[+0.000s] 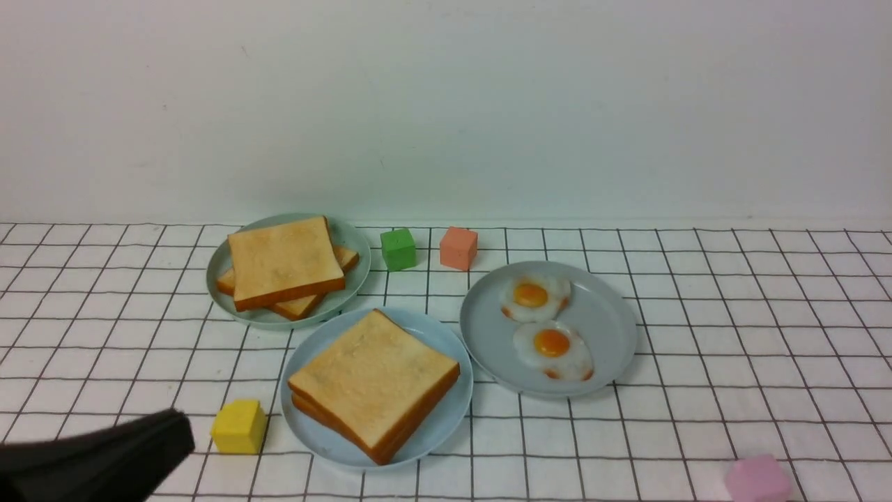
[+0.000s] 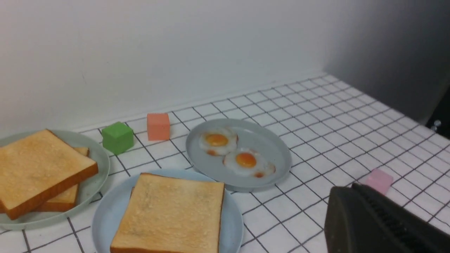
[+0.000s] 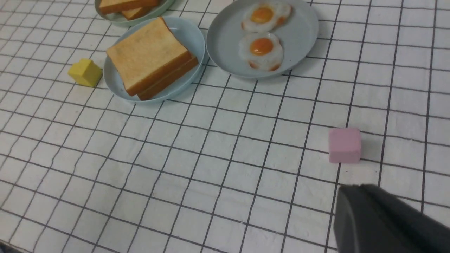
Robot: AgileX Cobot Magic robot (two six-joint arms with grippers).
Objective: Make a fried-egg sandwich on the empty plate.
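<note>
Table (image 1: 669, 432) — white, black grid. Blue plate (image 1: 446, 425) front, left of centre; grey plate (image 1: 613, 348) to its right, holds two fried eggs (image 1: 552, 345); green plate (image 1: 355, 244) behind left, two toast slices (image 1: 286, 261) crossed on it. Sandwich (image 1: 376, 383) sits on blue plate — two toasts stacked, egg between them not visible. Blocks: yellow (image 1: 238, 427) just left of blue plate, pink (image 1: 758, 479) near right, orange (image 1: 458, 248) and green (image 1: 398, 249) at back between the green and grey plates. Left gripper (image 2: 355, 189) pressed together, empty; right gripper (image 3: 358, 189) same, both clear of the food.
</note>
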